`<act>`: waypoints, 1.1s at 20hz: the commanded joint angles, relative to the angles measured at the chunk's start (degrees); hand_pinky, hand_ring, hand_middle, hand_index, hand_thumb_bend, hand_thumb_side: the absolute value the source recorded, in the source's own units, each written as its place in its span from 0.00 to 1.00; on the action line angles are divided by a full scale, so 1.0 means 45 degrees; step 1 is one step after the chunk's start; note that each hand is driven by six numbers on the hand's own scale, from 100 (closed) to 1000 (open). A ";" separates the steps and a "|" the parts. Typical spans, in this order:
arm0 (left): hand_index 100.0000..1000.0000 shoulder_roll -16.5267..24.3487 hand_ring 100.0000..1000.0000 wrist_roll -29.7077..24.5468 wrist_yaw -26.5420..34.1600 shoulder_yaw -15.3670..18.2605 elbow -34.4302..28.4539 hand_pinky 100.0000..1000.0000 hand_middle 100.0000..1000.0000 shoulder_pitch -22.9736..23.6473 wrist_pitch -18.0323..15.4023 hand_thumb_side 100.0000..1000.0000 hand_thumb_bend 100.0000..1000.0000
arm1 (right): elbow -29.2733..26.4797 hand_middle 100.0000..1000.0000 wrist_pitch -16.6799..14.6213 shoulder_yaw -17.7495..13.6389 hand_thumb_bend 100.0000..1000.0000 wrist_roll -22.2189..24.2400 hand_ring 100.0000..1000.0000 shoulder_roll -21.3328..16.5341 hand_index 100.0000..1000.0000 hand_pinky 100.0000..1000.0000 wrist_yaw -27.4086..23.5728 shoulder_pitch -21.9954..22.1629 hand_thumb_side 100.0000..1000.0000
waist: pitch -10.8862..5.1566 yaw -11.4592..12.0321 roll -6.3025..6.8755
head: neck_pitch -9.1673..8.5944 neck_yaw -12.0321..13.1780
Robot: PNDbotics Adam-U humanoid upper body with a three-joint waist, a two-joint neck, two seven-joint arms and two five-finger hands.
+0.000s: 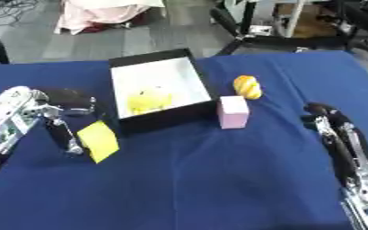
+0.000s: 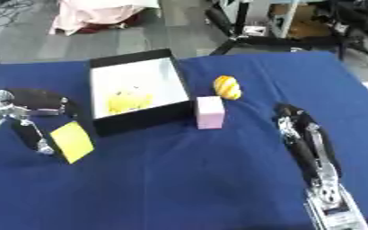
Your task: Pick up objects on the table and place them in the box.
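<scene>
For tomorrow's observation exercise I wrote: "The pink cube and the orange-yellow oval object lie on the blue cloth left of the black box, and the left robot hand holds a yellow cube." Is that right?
One slip: the pink cube and the orange-yellow oval object lie right of the black box, as the left eye view shows. The left robot hand does hold the yellow cube.

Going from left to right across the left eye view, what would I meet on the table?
Left hand → yellow cube → black box → pink block → yellow-orange object → right hand.
</scene>
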 commanded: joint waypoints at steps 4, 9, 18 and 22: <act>0.64 0.0341 0.51 -0.1889 0.0385 0.0298 -0.0409 0.73 0.49 -0.0343 -0.1594 0.11 0.33 | -0.0080 0.71 -0.0015 -0.0040 0.00 -0.0005 0.71 -0.0174 0.76 0.76 -0.0015 -0.0104 0.68 | -0.0256 -0.0024 0.0012 | -0.0019 -0.0031; 0.60 0.0731 0.49 -0.2373 0.1057 0.0472 -0.1253 0.72 0.45 -0.0547 -0.1109 0.10 0.33 | -0.0063 0.71 -0.0005 -0.0048 0.00 -0.0021 0.71 -0.0184 0.76 0.76 -0.0004 -0.0088 0.68 | -0.0277 0.0004 0.0028 | -0.0019 -0.0041; 0.61 0.0957 0.50 -0.2199 0.1564 0.2147 -0.2495 0.73 0.46 -0.2032 0.0650 0.11 0.35 | -0.0028 0.71 0.0001 -0.0073 0.00 -0.0044 0.71 -0.0204 0.76 0.76 0.0003 -0.0024 0.68 | -0.0369 0.0093 0.0022 | -0.0019 -0.0134; 0.66 -0.0440 0.55 -0.0813 0.0187 0.2437 -0.1036 0.75 0.52 -0.2763 0.1456 0.33 0.49 | 0.0004 0.71 0.0011 -0.0033 0.00 -0.0014 0.71 -0.0166 0.76 0.76 -0.0029 -0.0009 0.68 | -0.0382 0.0044 -0.0049 | -0.0019 -0.0073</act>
